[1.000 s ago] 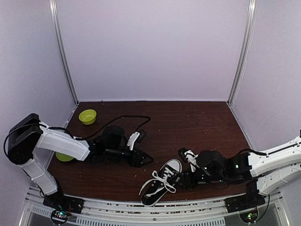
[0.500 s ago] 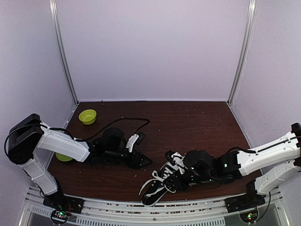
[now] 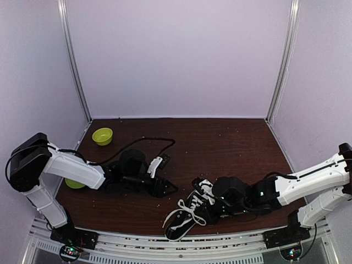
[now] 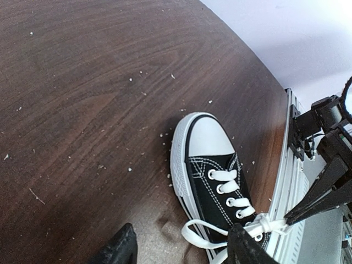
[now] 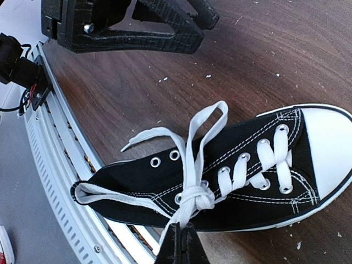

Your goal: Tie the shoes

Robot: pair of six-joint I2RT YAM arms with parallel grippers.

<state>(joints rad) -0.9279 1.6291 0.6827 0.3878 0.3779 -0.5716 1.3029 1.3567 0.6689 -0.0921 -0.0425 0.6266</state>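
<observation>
The black low-top shoe (image 3: pixel 188 212) sits upright near the table's front edge, white toe cap pointing away from the arms. Its white laces (image 5: pixel 195 199) are bunched in a knot at the top eyelets, and a long loop (image 5: pixel 204 127) trails onto the table. My right gripper (image 5: pixel 182 234) is shut on the lace just below the knot, and it shows beside the shoe from above (image 3: pixel 207 204). My left gripper (image 4: pixel 181 248) stands open low over the table left of the shoe (image 4: pixel 215 175), with nothing between its fingers (image 4: pixel 117 251).
A green bowl (image 3: pixel 102 136) sits at the back left, and a second green bowl (image 3: pixel 73 183) is half hidden behind the left arm. A black cable (image 3: pixel 149 139) loops over the table. The metal rail (image 5: pixel 55 143) runs along the near edge, right by the shoe's heel.
My right gripper moved left to the shoe's top eyelets and shut on the lace. The left arm barely moved.
</observation>
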